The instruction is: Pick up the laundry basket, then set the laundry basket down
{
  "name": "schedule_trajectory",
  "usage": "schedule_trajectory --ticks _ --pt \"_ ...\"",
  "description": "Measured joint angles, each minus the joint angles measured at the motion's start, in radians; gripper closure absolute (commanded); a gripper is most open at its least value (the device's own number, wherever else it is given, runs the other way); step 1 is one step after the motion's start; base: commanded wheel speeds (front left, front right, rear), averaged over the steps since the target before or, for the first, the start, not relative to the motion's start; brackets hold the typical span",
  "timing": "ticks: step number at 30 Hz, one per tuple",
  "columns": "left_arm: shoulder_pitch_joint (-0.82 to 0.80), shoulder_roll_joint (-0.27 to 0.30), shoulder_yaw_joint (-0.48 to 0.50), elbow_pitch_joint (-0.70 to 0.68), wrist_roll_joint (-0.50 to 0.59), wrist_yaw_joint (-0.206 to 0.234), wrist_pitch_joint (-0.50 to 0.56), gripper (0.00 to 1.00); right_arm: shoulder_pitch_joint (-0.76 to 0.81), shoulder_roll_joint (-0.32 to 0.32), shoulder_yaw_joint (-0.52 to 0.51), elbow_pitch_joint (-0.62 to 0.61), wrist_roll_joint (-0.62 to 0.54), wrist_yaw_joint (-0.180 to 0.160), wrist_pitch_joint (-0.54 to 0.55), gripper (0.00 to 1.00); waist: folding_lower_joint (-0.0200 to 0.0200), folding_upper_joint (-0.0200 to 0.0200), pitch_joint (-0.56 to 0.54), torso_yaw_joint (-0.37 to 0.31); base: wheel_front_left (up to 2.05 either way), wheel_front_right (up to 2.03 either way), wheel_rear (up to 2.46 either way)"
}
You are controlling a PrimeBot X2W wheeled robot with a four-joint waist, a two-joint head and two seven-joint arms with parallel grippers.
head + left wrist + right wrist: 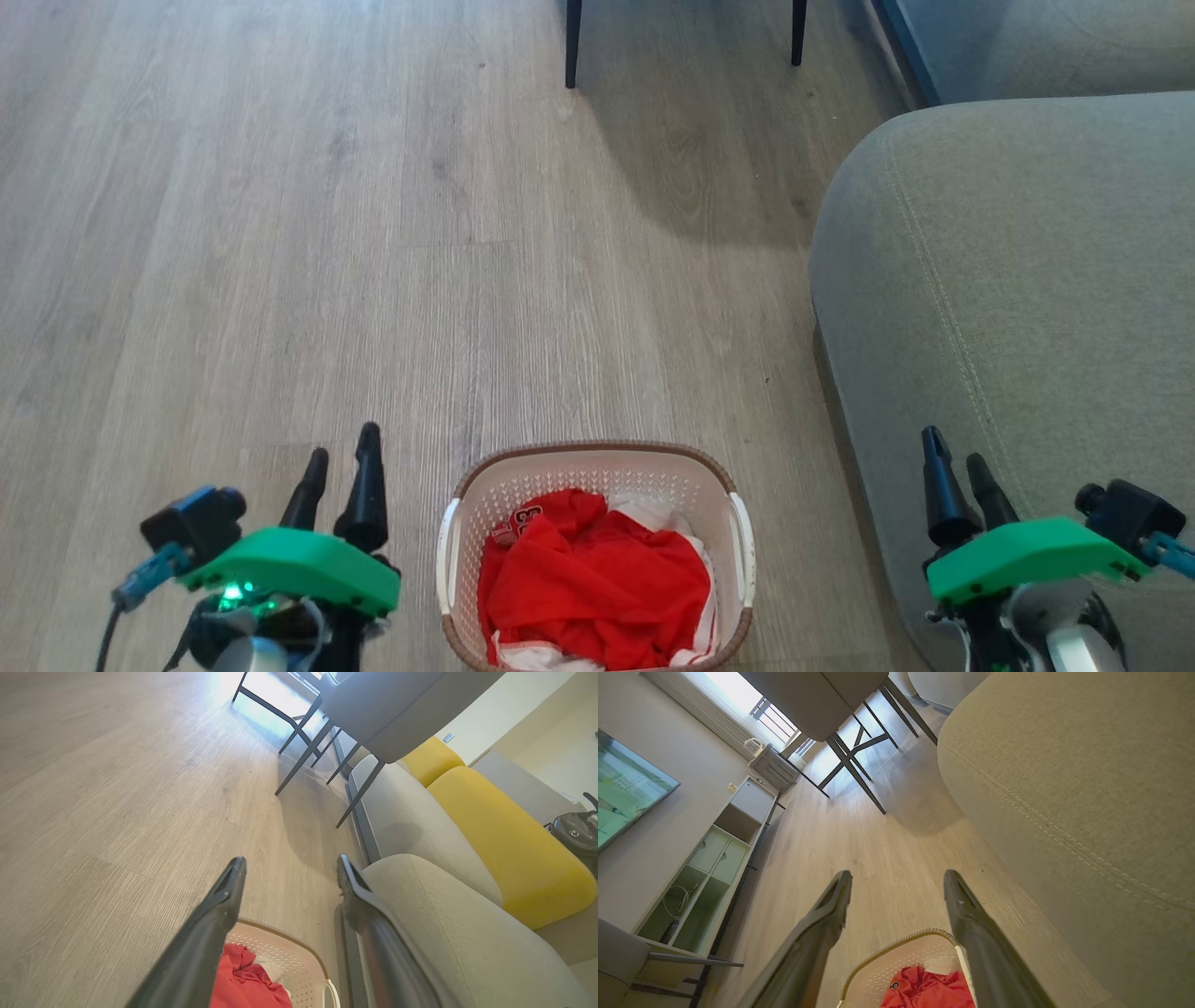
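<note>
Laundry basket (588, 448): on the wood floor (280, 233), near centre, between the two arms; red garment (597, 579) heaped inside over something white.
Left gripper (344, 448): released, fingers spread, holding nothing; just left of the basket, not touching it.
Right gripper (953, 451): likewise released and empty; well right of the basket, seen against the near edge of the grey sofa (1027, 308).
Step in hand: by the look of it, the approach to the pick-up; nothing gripped yet.
Doing it well: probably best to bring each gripper down and inward to the white side handles (448, 551), one per side, closing evenly and lifting level so as not to tip the load.
Edges: sofa close on the basket's right, a narrow strip of floor between; likely the tightest path for the right arm.
Open room: broad stretch of floor to the left and far ahead; dark chair legs (572, 42) at the far end, well apart from the basket.
</note>
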Motion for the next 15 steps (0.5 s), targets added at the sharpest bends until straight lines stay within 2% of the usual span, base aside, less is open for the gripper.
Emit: schedule_trajectory --ticks 15 --pt "0.005 0.02 -0.047 0.009 0.178 0.034 -0.042 0.0 0.013 -0.002 0.028 -0.009 -0.188 0.0 -0.041 0.0 0.0 0.0 -0.013 0.003 0.0 0.0 0.0"
